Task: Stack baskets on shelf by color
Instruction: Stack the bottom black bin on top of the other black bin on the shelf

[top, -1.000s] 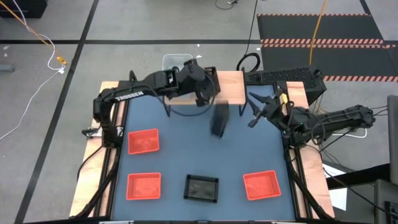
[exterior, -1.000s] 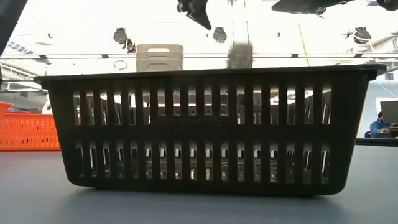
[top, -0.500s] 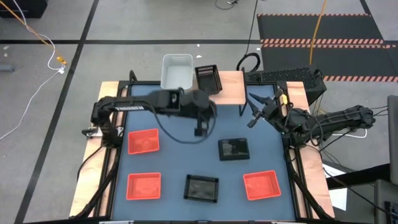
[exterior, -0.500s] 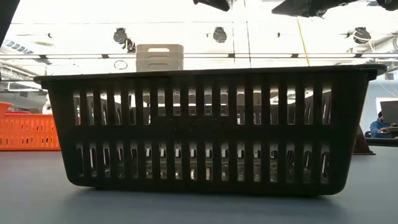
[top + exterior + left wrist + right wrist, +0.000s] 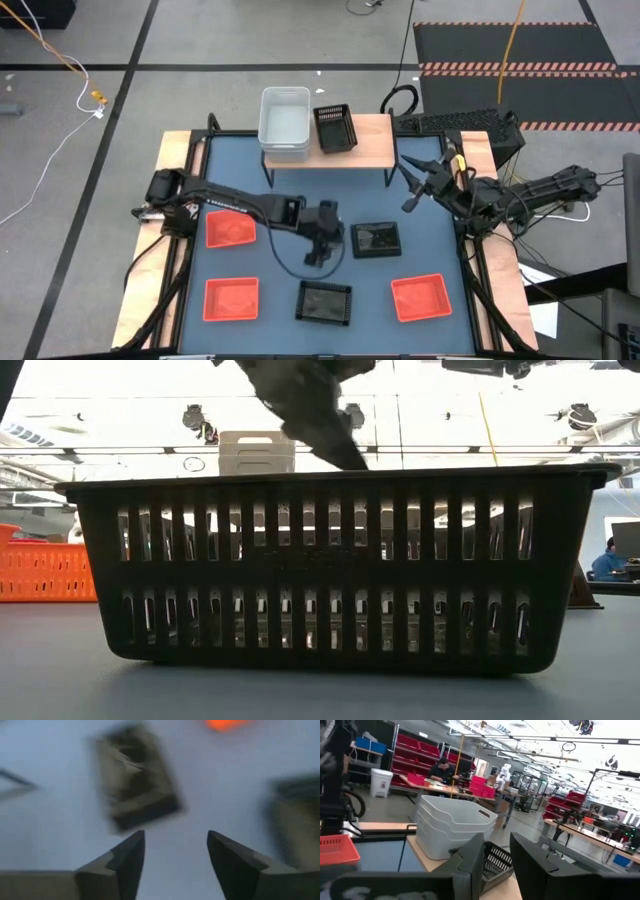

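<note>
Hovering low over mid-table, the left gripper [image 5: 318,250] sits btwn two black baskets, fingers [image 5: 127,857] spread apart w/ nothing btwn them. One black basket [image 5: 376,238] lies just beside it toward the right arm; another black basket [image 5: 325,302] sits nearer the table's front edge, filling most of the low view [image 5: 330,565].

Shelf [image 5: 365,143] stands at the far side of the table [image 5: 280,200]. On it: stacked white baskets [image 5: 284,123] at its left end, and a third black basket [image 5: 335,128] just beside them. Right wrist view shows the same pair, white stack [image 5: 452,822] and black one [image 5: 495,862] close together.

Three red baskets on the table: two on the left side, one behind [image 5: 231,227] the other [image 5: 231,298], and one at front right [image 5: 417,297].

Right gripper [image 5: 415,185] waits at the right edge near the shelf's end, fingers [image 5: 470,862] slightly parted, holding nothing.

A person [image 5: 441,770] sits at a desk in the room beyond.
</note>
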